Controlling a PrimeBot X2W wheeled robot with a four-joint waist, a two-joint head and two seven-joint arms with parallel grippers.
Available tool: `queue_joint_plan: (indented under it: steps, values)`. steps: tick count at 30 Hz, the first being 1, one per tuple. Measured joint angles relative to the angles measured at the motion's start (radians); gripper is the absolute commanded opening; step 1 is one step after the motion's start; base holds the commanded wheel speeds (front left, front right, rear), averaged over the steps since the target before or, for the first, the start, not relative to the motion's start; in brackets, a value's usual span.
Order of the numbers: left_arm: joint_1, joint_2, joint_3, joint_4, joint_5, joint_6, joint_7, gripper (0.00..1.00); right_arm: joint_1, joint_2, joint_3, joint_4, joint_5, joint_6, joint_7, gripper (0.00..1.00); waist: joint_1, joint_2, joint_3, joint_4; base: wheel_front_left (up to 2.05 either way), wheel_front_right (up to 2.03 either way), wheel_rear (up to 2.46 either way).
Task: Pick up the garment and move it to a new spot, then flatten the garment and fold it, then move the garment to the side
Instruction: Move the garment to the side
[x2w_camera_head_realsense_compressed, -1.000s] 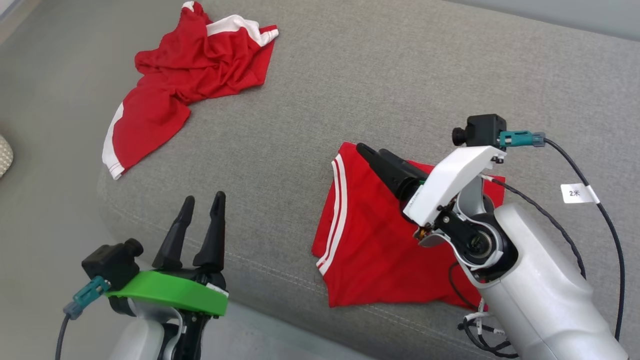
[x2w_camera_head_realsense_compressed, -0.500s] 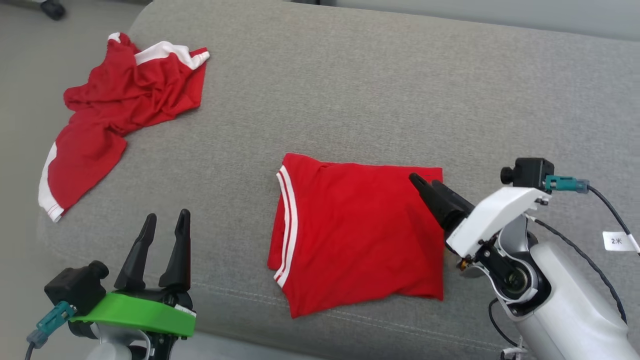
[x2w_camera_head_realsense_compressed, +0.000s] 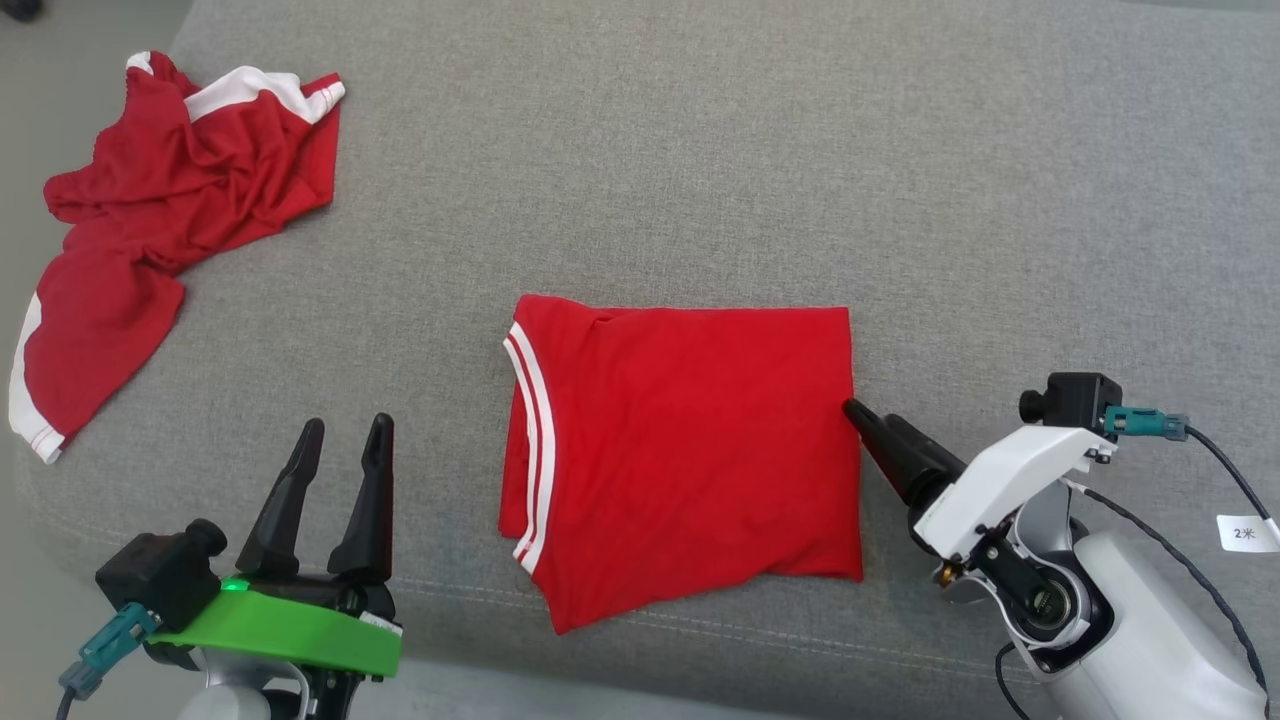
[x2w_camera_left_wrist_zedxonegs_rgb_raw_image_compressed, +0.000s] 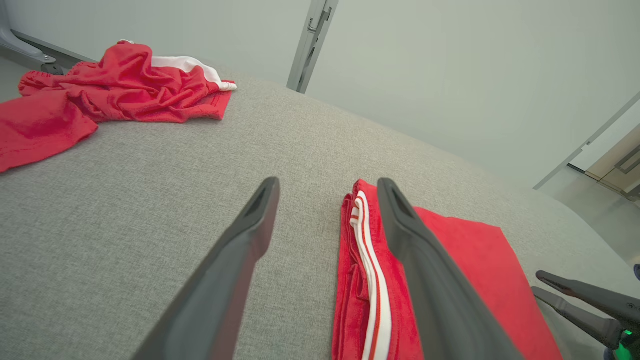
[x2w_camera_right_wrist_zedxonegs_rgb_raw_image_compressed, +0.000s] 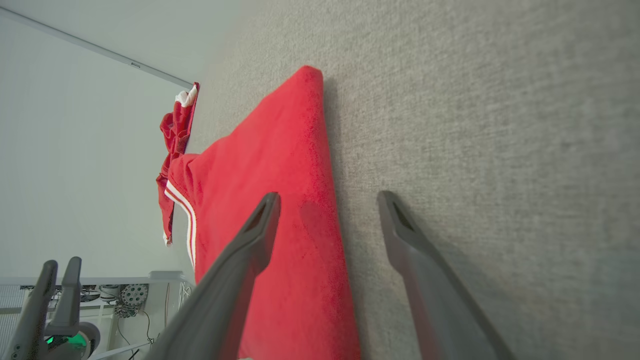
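Grey woven-fabric cushion (x2w_camera_head_realsense_compressed: 700, 150) carries everything. Folded red garment with twin white stripes (x2w_camera_head_realsense_compressed: 690, 450) lies flat on it as a neat rectangle, between the two grippers. So pick-up, shift, flatten & fold look done, imo. What's left is moving it to the side.

Crumpled red-and-white garment (x2w_camera_head_realsense_compressed: 150, 220) sits well beyond the left gripper (x2w_camera_head_realsense_compressed: 347, 425), up and to its left, untouched. It looks like a separate item.

Right gripper (x2w_camera_head_realsense_compressed: 858, 410) is at the folded piece's plain edge. In the right wrist view its fingers (x2w_camera_right_wrist_zedxonegs_rgb_raw_image_compressed: 250, 240) are parted to a medium gap and straddle that edge, one over red cloth and the other over bare cushion. Nothing is pinched between them. Contact w/ the cloth is prob. light or none, but I can't tell from this angle.

Left gripper's fingers (x2w_camera_left_wrist_zedxonegs_rgb_raw_image_compressed: 240, 245) are spread to a similar gap and hold nothing. The striped edge lies just inside the right-hand finger in the left wrist view, between them.
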Motion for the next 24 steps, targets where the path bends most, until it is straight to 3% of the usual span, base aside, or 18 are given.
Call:
queue_joint_plan:
  steps: [9, 10, 11, 12, 13, 24]
  values:
    - [-0.001, -0.003, -0.007, -0.001, 0.003, 0.0, 0.0, 1.0, -0.003, 0.024, 0.029, 0.018, 0.035, 0.05, 0.032, 1.0, 0.0, 0.0, 0.025, 0.01, 0.0, 0.0, 0.0]
    - [-0.001, -0.004, -0.006, -0.001, 0.003, 0.0, 0.0, 1.0, -0.005, 0.025, 0.029, 0.021, 0.035, 0.055, 0.032, 0.93, 0.0, 0.0, 0.027, 0.011, 0.0, 0.0, 0.0]
    - [-0.001, -0.005, -0.006, -0.001, 0.003, 0.0, 0.0, 1.0, -0.008, 0.025, 0.029, 0.024, 0.035, 0.055, 0.032, 0.48, 0.0, 0.0, 0.028, 0.012, 0.0, 0.0, 0.0]
    - [-0.001, -0.006, -0.006, -0.001, 0.003, 0.0, 0.0, 1.0, -0.012, 0.025, 0.029, 0.027, 0.035, 0.058, 0.032, 0.27, 0.0, 0.0, 0.029, 0.013, 0.0, 0.0, 0.0]
    - [-0.001, -0.006, -0.006, -0.001, 0.003, 0.0, 0.0, 1.0, -0.017, 0.025, 0.028, 0.03, 0.035, 0.059, 0.032, 0.0, 0.0, 0.0, 0.03, 0.014, 0.0, 0.0, 0.0]
    - [-0.001, -0.004, 0.018, -0.003, 0.003, 0.0, 0.0, 1.0, -0.114, -0.013, 0.008, 0.044, 0.079, 0.09, 0.125, 0.0, 0.0, 0.0, 0.054, 0.001, 0.0, 0.0, 0.0]
